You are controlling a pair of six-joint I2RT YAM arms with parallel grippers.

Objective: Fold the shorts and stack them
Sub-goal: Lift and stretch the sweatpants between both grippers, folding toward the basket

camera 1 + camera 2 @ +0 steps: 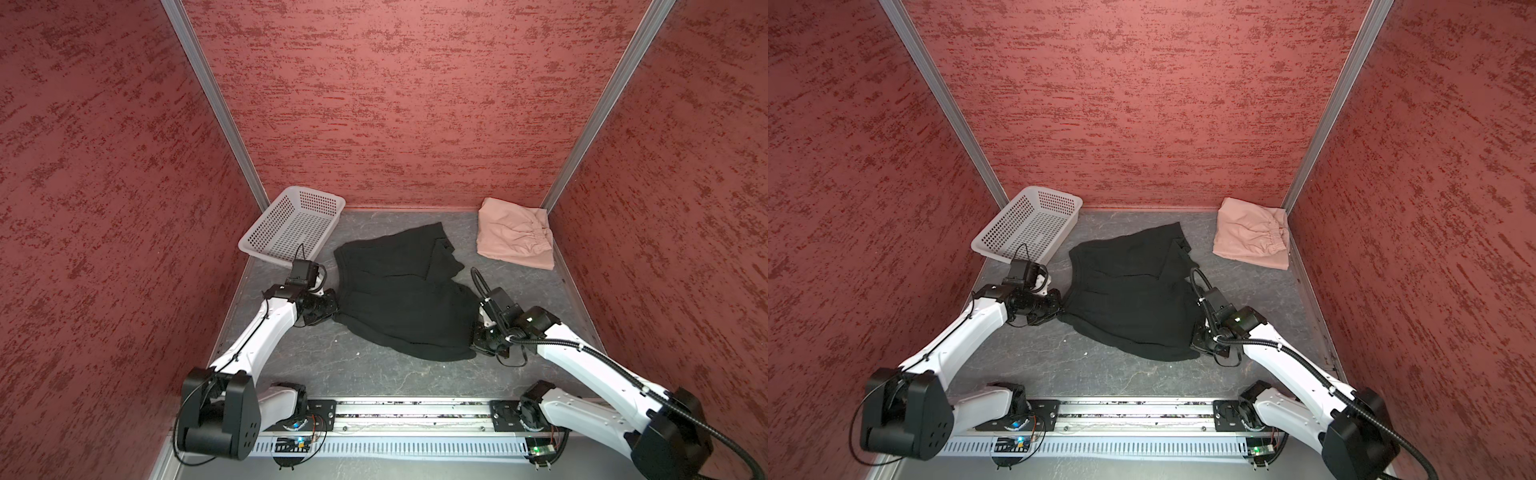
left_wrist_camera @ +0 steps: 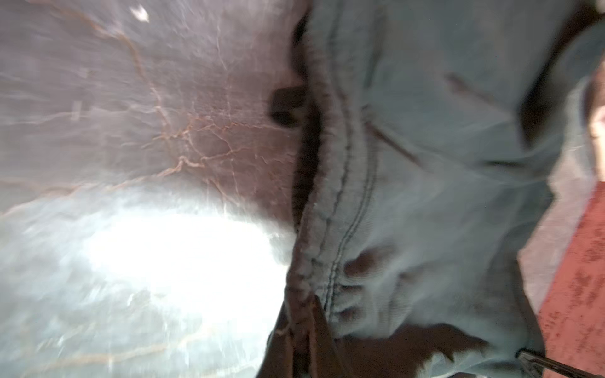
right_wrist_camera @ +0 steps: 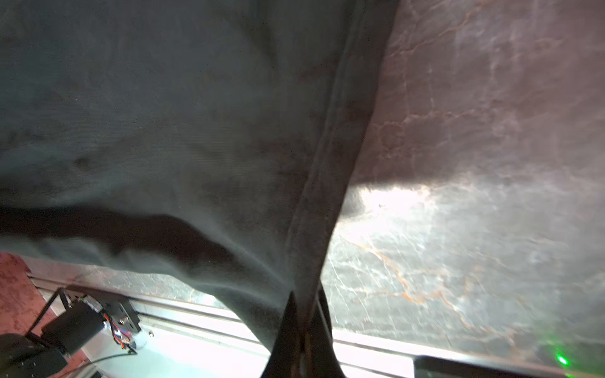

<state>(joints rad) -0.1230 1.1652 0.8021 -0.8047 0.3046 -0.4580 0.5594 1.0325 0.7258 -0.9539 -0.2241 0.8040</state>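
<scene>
The left tool (image 2: 296,340) is pressed together on the stitched band at one edge of the black shorts (image 1: 399,299). The right tool (image 3: 302,337) pinches the hemmed edge on the opposite side. The pair is spread between them across the middle of the desk (image 1: 332,365). The pink shorts (image 1: 515,239) lie folded in the far right corner, well apart. A basket (image 1: 318,194) sits in the far left corner.
</scene>
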